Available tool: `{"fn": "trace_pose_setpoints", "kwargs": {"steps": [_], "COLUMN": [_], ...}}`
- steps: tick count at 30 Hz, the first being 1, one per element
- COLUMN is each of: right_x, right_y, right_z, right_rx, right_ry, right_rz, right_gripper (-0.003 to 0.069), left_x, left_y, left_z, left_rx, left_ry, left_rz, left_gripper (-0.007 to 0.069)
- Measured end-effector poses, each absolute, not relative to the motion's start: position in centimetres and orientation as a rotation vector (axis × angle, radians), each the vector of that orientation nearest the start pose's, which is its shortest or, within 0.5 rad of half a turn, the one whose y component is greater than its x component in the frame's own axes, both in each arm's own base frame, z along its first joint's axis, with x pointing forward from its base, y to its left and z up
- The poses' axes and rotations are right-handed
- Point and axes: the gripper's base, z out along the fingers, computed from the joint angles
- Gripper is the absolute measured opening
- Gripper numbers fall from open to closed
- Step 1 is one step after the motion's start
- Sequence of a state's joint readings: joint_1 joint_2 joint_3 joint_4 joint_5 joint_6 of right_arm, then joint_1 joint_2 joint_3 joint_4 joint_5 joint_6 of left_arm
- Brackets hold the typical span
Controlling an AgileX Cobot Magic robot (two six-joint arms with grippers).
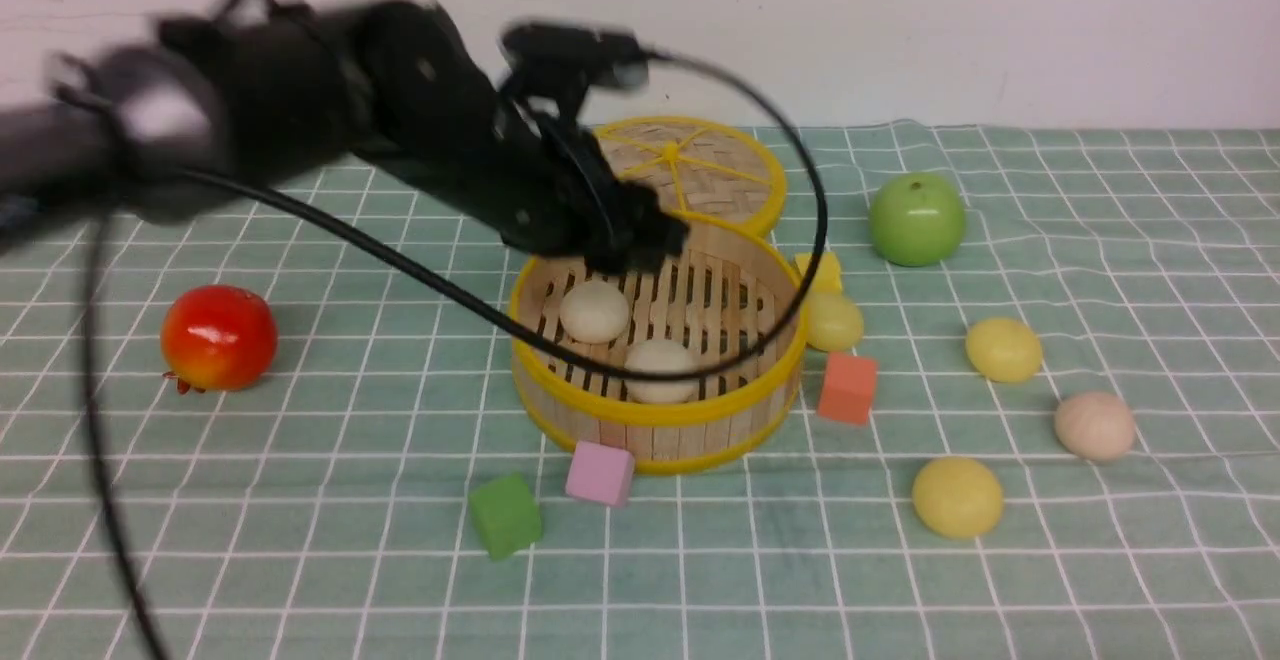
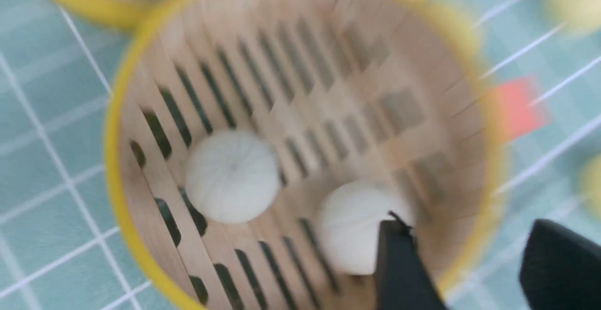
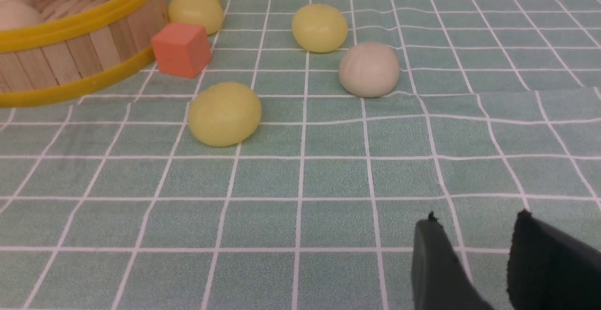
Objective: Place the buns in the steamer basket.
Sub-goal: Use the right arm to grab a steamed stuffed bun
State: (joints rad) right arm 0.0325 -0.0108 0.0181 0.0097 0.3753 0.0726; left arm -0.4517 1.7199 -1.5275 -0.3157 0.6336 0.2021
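**A:** Start at the left. The left tool hangs over the steamer basket, fingers spread, nothing between them. What worries you?

**B:** Its black cable droops across the basket's near rim. If the arm lifts away, I'd judge the loop could catch that rim and drag or tip the basket. That would spill the two white buns lying on its floor. From the left wrist, one finger looks close to the nearer bun, so a sideways move might knock it.

**A:** And further right?

**B:** One yellow bun sits just beside the basket wall, between the yellow cube and the orange cube. A wide approach could bump either cube. Two more yellow buns and a beige bun lie apart on the cloth. The right tool, seen only from its own wrist, is low over the cloth, fingers parted and empty.

**A:** Materials?

**B:** The basket is light wooden slats with glossy yellow rims and a gapped floor. The buns are smooth domes, and the pale ones are faintly pleated. They would likely roll if pinched off-centre. The checked green tabletop cloth is soft and rippled.
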Motion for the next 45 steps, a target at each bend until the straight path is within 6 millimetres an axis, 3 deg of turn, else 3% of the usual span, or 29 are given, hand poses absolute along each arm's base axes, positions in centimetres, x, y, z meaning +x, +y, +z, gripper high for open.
{"fn": "trace_pose_setpoints", "kwargs": {"steps": [2,5,6,9,12,16,23,30,38,45], "right_x": [5.2,5.2,5.2,5.2,5.2,5.2,5.2,5.2,5.3,5.3], "right_y": [0.2,0.2,0.2,0.2,0.2,0.2,0.2,0.2,-0.4,-0.8], "right_z": [17.4,17.4,17.4,17.4,17.4,17.4,17.4,17.4,17.5,17.5], "right_rx": [0.043,0.043,0.043,0.043,0.043,0.043,0.043,0.043,-0.072,-0.142], "right_ry": [1.866,1.866,1.866,1.866,1.866,1.866,1.866,1.866,1.859,1.852], "right_rz": [0.082,0.082,0.082,0.082,0.082,0.082,0.082,0.082,-0.102,-0.216], "right_gripper": [0.024,0.024,0.024,0.024,0.024,0.024,0.024,0.024,0.024,0.024], "left_x": [32.8,29.5,27.2,22.5,18.1,12.8,6.9,4.0,4.3,4.3], "left_y": [-17.9,-16.3,-15.2,-12.8,-10.4,-7.5,-4.0,-2.5,-2.6,-2.8], "left_z": [36.6,39.5,40.5,40.8,39.3,35.6,29.3,26.1,23.4,22.7], "left_rx": [0.544,0.531,0.516,0.466,0.408,0.301,0.202,0.178,0.181,0.197], "left_ry": [2.207,2.146,2.104,2.012,1.927,1.816,1.611,1.457,1.516,1.558], "left_rz": [-0.496,-0.514,-0.525,-0.54,-0.549,-0.598,-0.608,-0.628,-0.621,-0.623], "left_gripper": [0.0197,0.0054,-0.0006,-0.0014,-0.0014,-0.0014,-0.0014,-0.0014,-0.0014,-0.0014]}}
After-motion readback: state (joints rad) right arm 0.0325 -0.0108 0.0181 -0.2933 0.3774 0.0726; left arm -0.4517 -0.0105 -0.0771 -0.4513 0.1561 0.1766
